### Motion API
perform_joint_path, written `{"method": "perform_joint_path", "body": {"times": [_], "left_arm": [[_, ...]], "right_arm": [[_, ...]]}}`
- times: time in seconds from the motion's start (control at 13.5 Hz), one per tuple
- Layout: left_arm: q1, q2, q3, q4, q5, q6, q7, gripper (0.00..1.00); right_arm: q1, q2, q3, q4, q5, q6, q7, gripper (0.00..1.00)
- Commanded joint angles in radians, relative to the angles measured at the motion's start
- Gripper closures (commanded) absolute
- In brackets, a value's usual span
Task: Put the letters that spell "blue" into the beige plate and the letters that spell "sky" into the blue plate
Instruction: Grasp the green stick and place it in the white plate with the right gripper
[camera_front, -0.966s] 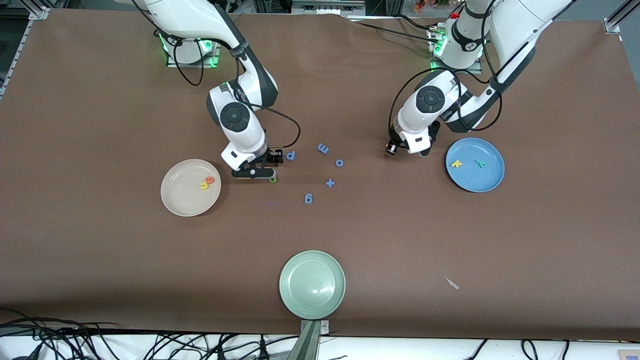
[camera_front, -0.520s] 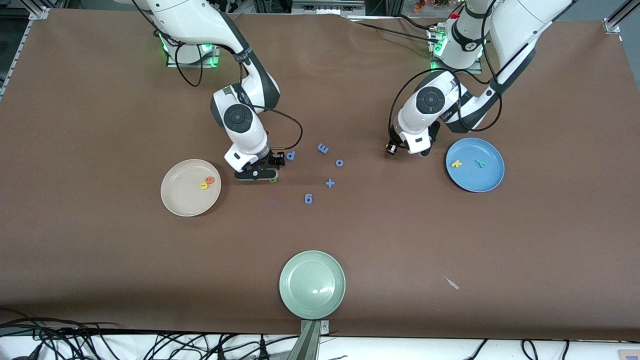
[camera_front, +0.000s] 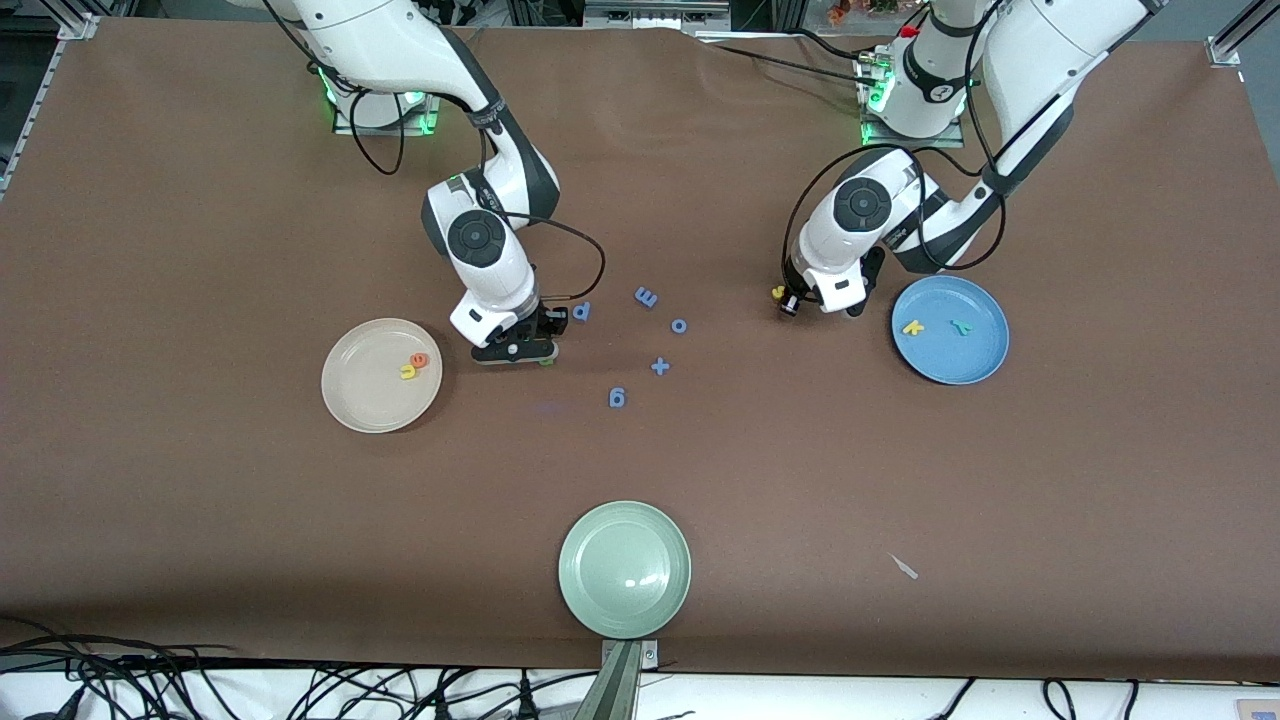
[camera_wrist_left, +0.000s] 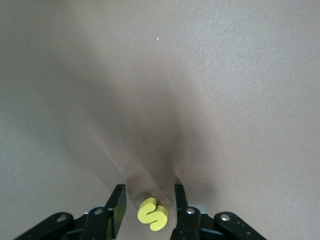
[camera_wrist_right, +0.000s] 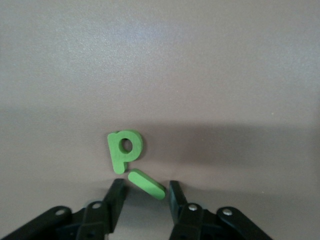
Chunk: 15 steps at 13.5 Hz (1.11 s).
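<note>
Beige plate, toward the right arm's end of the tabletop, holds the orange e touching the yellow u. Blue plate, toward the left arm's end, holds yellow k and teal y, apart. Left pincer stands open around the yellow s. Right pincer is open around the light-green l, beside the dark-green p. An empty pale green plate lies nearest the front camera.

No legible print or labels anywhere
</note>
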Motion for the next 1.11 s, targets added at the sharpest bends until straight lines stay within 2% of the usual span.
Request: {"method": "perform_joint_path", "body": {"times": [0.0, 0.59, 0.67, 1.04], "left_arm": [[-0.009, 0.019, 0.002, 0.02, 0.047, 0.003, -0.043, 0.55], [-0.009, 0.014, -0.007, 0.02, 0.047, 0.001, -0.071, 0.55], [-0.012, 0.014, -0.009, 0.02, 0.047, 0.001, -0.077, 0.55], [-0.033, 0.014, -0.006, 0.02, 0.047, 0.0, -0.092, 0.61]], "right_arm": [[0.004, 0.003, -0.015, -0.007, -0.002, 0.013, -0.026, 0.67], [0.0, -0.009, -0.047, -0.007, -0.002, 0.008, -0.086, 0.99], [0.0, -0.023, -0.055, -0.004, 0.0, -0.03, -0.111, 1.0], [-0.013, -0.08, -0.216, 0.125, 0.016, -0.373, -0.38, 1.0]]}}
